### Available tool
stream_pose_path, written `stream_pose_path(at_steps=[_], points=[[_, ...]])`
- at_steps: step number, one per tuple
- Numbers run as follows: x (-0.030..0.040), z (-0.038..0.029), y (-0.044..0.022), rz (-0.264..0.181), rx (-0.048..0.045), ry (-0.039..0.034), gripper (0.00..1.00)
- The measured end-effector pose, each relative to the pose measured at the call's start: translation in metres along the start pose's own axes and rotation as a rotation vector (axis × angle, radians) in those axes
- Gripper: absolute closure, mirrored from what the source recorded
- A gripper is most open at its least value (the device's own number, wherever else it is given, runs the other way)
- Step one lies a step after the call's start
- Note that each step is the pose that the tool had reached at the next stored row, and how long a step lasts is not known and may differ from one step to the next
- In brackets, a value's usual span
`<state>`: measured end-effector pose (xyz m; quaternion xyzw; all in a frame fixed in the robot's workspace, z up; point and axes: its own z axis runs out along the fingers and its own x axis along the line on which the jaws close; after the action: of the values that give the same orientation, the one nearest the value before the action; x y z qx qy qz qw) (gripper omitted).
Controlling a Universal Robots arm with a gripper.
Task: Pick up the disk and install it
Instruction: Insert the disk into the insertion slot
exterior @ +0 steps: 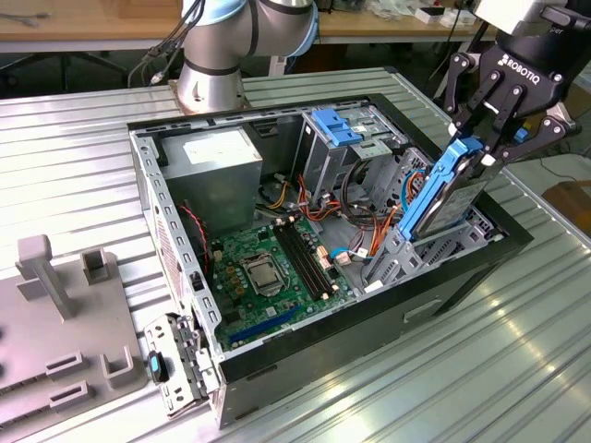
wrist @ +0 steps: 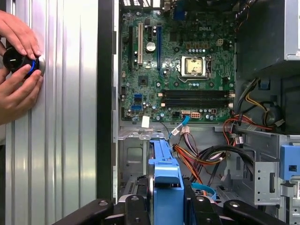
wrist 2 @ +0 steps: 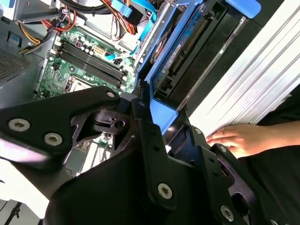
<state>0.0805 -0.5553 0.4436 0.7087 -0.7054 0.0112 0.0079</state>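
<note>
Setup: open computer case (exterior: 369, 305) lies on its side on the ribbed metal desk (exterior: 480, 369); the arm's base (exterior: 212, 74) stands behind it.
End effector (exterior: 480, 148): clamped on the upper end of the disk, black fingers pinching the blue bracket from both sides; same grip seen in both wrist views.
Disk (exterior: 443, 198): held off the desk, steeply tilted, at the case's end on the exterior view's right. Its lower end points down into the grey drive cage (exterior: 434, 258); whether it touches the cage I cannot tell.
Disk, wrist views: blue bracket edge runs out from between the fingers (wrist: 166, 180) (wrist 2: 164, 112).
Case interior: green motherboard (exterior: 268, 263) on the floor of the case, grey power supply (exterior: 217, 166) at the far corner, orange and red cables (exterior: 355, 217) between board and cage.
Person: a hand (wrist 2: 239, 139) rests on the desk just beside the case.
Side item: grey fixture block (exterior: 65, 323) on the desk at the exterior view's left, close beside the case.
</note>
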Motion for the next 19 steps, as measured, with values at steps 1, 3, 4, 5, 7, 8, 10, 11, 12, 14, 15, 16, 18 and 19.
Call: stream_pose_path(at_steps=[1,3,4,5,7,8,10,11,12,14,15,16,18,19], points=[[0.0000,0.0000,0.0001,0.000,0.0043,-0.0036,0.63],[0.0002,0.0000,0.0001,0.000,0.0113,-0.0089,0.63],[0.0003,0.0000,0.0001,0.000,0.0158,-0.0124,0.63],[0.0005,0.0000,0.0001,0.000,0.0207,-0.0159,0.63],[0.0005,0.0000,0.0000,0.000,0.0240,-0.0177,0.63],[0.0005,0.0001,0.0001,0.000,0.0244,-0.0181,0.63],[0.0006,0.0000,0.0001,0.000,0.0245,-0.0180,0.63],[0.0006,0.0000,0.0001,0.000,0.0246,-0.0181,0.63],[0.0006,0.0000,0.0001,0.000,0.0246,-0.0181,0.63],[0.0006,0.0003,0.0001,0.000,0.0246,-0.0180,0.63],[0.0005,0.0007,0.0001,0.000,0.0246,-0.0181,0.63],[0.0005,0.0010,0.0001,0.000,0.0246,-0.0181,0.63],[0.0006,0.0016,0.0001,0.000,0.0246,-0.0180,0.63],[0.0006,0.0018,0.0001,0.000,0.0246,-0.0181,0.63]])
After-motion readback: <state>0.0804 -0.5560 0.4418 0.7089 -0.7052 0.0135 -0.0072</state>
